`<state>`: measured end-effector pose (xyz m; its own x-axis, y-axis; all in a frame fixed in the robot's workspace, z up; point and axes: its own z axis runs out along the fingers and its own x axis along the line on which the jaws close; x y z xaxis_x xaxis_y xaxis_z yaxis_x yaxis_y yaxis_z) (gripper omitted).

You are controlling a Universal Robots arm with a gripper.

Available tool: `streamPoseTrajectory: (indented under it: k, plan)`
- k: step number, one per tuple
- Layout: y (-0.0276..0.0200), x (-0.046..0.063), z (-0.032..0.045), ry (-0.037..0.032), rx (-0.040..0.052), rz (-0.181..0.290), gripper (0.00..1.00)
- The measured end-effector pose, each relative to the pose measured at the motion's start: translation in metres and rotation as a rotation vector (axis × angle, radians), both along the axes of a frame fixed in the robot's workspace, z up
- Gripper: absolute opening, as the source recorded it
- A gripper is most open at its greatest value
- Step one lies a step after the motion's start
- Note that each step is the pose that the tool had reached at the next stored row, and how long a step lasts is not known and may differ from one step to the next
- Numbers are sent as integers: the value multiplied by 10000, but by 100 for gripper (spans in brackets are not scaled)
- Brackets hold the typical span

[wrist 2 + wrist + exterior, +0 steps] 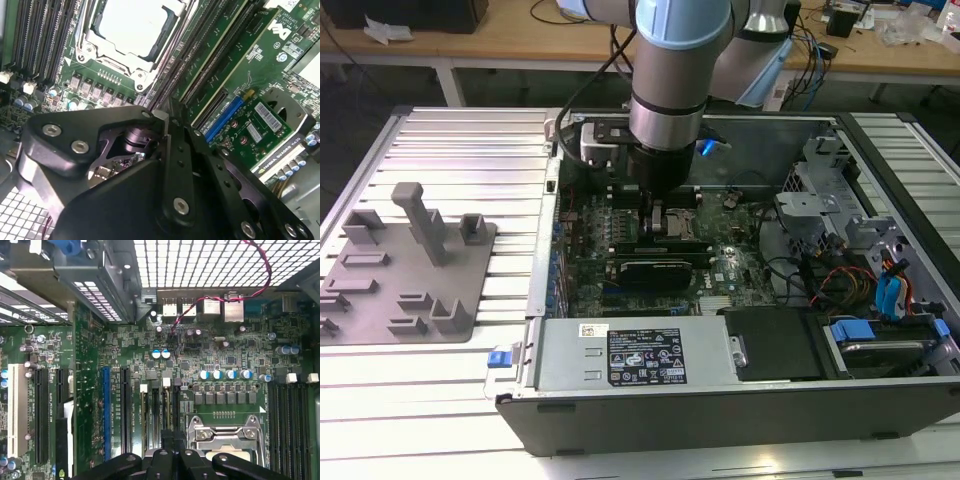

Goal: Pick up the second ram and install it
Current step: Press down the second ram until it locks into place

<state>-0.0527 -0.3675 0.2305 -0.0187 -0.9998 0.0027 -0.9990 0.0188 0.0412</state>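
Ribbed silver metal tabletop (450, 140) carries the computer case and the grey tray in the exterior view. Open black desktop computer case (720, 410) lies flat, covering centre to the exterior view's right. Grey-and-blue robot arm (670, 70) drops in from top centre of that frame, down into the case. Flat grey plastic tray with raised blocks (380, 300) sits on the tabletop at the exterior view's left, well apart from the arm. Green motherboard (740, 265) covers the case floor, mid-frame. Silver power-supply box with a white label (640, 355) lies just below it along the near wall.

Black tool (655, 205) hangs low over the motherboard, centre of the exterior frame. In the first wrist view the tool (170, 452) is right over the long black memory slots (162, 410), just beside the metal-framed socket holding the square silver-topped processor (227, 455). Blue expansion slot (106, 410) runs parallel, near the memory slots. Second wrist view: tool (162, 120), processor (132, 25), green add-in card (260, 125).

Thin dark-green ram stick is hidden by the tool body. Cannot tell whether it is gripped or seated, but the tool is pressed together.
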Motion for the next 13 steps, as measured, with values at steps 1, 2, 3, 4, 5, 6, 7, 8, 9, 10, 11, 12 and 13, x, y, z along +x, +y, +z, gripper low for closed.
streamPoseTrajectory:
  k: [1, 2, 3, 4, 5, 6, 7, 8, 9, 10, 11, 12, 13]
  plan:
    - [0, -1, -6, 0, -2, 0, 8]
    - [0, -3, -13, -1, -4, -2, 8]
    - [0, -4, -20, -3, 0, -1, 8]
    - [0, -4, -21, -3, 0, -1, 8]
    - [0, -4, -21, -4, 0, -1, 8]
    - [3, -2, 9, -20, 23, -1, 8]
    - [1, -4, 114, -5, 3, -1, 8]
    - [1, -4, 144, -6, 4, -1, 8]
    - [1, -4, 145, -6, 3, -1, 8]
    - [0, 0, 146, -6, 2, 1, 8]
    - [0, 25, 147, -5, -1, -1, 8]
    - [0, 74, 145, -7, 2, 0, 8]
    - [0, 129, 146, -2, 2, -2, 8]
